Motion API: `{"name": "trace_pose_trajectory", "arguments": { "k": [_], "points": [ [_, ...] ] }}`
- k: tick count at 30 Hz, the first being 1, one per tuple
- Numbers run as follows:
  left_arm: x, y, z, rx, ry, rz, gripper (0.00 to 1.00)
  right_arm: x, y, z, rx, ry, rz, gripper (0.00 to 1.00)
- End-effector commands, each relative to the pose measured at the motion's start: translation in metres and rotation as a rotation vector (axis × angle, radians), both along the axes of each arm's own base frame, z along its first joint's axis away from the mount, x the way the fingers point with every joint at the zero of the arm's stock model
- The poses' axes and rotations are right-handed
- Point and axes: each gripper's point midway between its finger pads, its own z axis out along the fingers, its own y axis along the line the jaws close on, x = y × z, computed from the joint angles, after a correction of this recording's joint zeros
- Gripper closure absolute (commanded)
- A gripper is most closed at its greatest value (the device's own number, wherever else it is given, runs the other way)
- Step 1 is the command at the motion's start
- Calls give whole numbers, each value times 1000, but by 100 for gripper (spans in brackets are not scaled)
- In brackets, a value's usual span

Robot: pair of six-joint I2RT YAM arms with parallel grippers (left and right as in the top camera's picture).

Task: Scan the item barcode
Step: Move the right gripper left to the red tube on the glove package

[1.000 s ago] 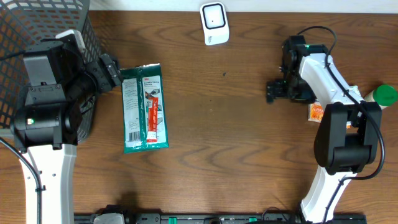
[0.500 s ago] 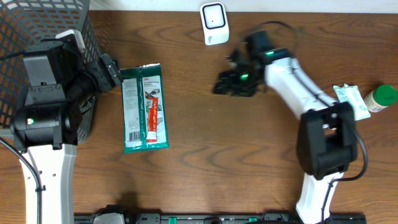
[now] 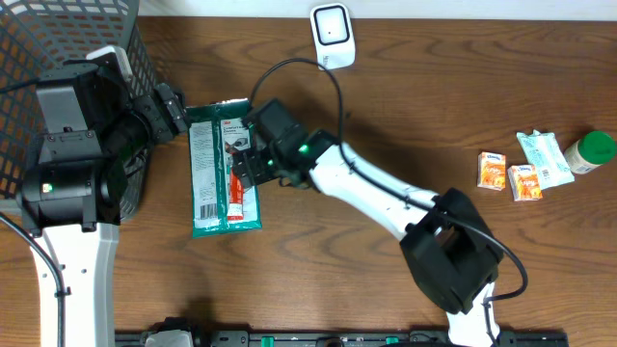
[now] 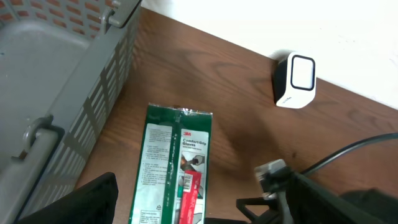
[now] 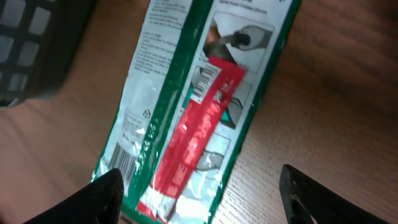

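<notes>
A flat green and white package (image 3: 214,183) with a red strip down it lies on the wooden table, left of centre. My right gripper (image 3: 241,166) hovers over its right half, open. In the right wrist view its dark fingers (image 5: 106,194) stand wide on either side of the package's (image 5: 193,106) lower end, where a barcode (image 5: 126,165) shows. My left gripper (image 3: 174,111) is open at the package's top left corner, holding nothing. The left wrist view shows the package (image 4: 168,168) below my left gripper (image 4: 202,214). The white scanner (image 3: 333,37) stands at the back edge.
A grey mesh basket (image 3: 58,39) fills the far left corner beside the left arm. Two small orange cartons (image 3: 492,170), a white and green packet (image 3: 542,154) and a green-capped bottle (image 3: 593,149) sit at the far right.
My right arm has swept from the far right across the table to above the package, and its jaws have narrowed a little. The left arm and the package have not moved.
</notes>
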Motion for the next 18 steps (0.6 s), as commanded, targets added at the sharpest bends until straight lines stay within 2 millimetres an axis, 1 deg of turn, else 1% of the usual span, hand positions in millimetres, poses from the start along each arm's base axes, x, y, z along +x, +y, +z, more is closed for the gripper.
{"name": "trace_pose_trajectory", "arguments": {
  "k": [1, 4, 8, 11, 15, 17, 18],
  "points": [
    [0, 1, 3, 6, -7, -7, 13, 9, -5, -3, -96, -113, -90, 25],
    [0, 1, 3, 6, -7, -7, 13, 3, 5, -2, -93, -135, -91, 27],
    [0, 1, 3, 6, -7, -7, 13, -7, 23, -6, -73, -150, -90, 29],
    [0, 1, 3, 6, -7, -7, 13, -17, 33, -20, -94, -157, -70, 30],
    [0, 1, 3, 6, -7, -7, 13, -28, 38, -45, -148, -158, -52, 30],
    [0, 1, 3, 6, -7, -7, 13, -33, 40, -56, -171, -161, -45, 32],
    [0, 1, 3, 6, -7, -7, 13, -34, 40, -60, -180, -162, -44, 35]
  ]
}}
